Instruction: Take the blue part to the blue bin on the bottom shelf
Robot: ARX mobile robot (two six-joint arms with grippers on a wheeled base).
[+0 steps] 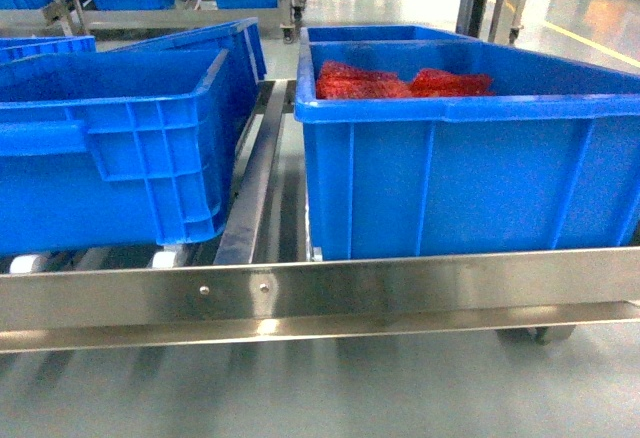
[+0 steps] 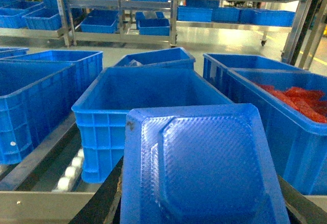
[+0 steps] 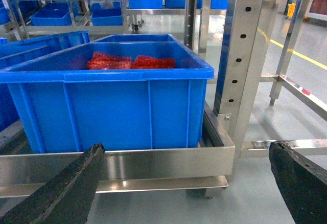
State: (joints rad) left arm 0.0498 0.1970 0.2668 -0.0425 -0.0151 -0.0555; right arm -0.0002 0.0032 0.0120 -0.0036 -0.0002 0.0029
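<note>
rows of blue crates line steel racks; the left gripper (image 2: 204, 216), jaws hidden, seemingly carries the blue moulded plastic part (image 2: 204, 168) toward the empty blue bin (image 2: 148, 91) at twelve o'clock, undelivered; the right gripper (image 3: 186, 183) gapes empty.

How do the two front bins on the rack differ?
Contents: the right bin holds red parts; the left bin looks empty in the left wrist view. Pose: in the head view the right bin sits square to the steel front rail, the left bin is angled. The left bin's wall is grid-ribbed, the right bin's has vertical ribs. Both are blue plastic, open-topped.
</note>
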